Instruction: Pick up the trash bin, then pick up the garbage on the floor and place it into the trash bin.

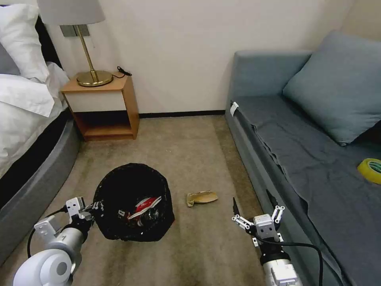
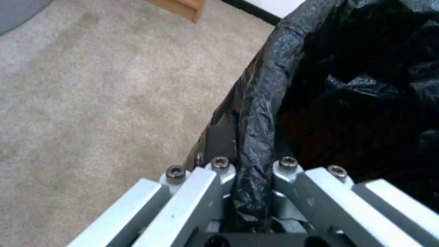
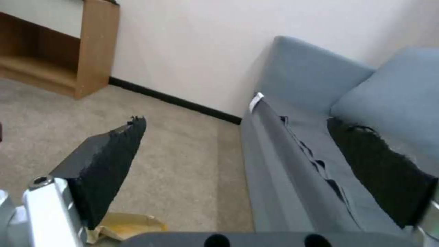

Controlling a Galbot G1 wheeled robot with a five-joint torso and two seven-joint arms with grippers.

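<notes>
**Bin in my left pincer, scrap on the carpet**

Closest to my head camera are my two arms, low in the frame. Left pincer (image 1: 96, 207) is clamped on the bin's rim: the left wrist view shows its fingers (image 2: 219, 171) pressed to either side of a fold of the black bag (image 2: 260, 113), with nothing but that plastic between them. Right pincer (image 1: 258, 214) hangs with its jaws wide apart and nothing in them, beside the sofa's (image 1: 317, 159) front edge; its black pads (image 3: 107, 161) stand well apart in the right wrist view.

The bin (image 1: 133, 202) hangs above the carpet (image 1: 186, 151) in front of me, tilted a little my way. Inside it I see a red-and-white wrapper (image 1: 146, 205) and, just beside that, a dark rounded thing I cannot make out.

A tan paper scrap (image 1: 201, 197) lies flat on the carpet between the bin and the sofa, apart from both. It also peeks out under my right pincer in the right wrist view (image 3: 126, 226).

Farther back, a nightstand (image 1: 104, 109) stands against the wall with a brass lamp (image 1: 92, 59) on top, next to the bed (image 1: 24, 115). A yellow tape roll (image 1: 371, 170) rests on the sofa seat near its right edge.
</notes>
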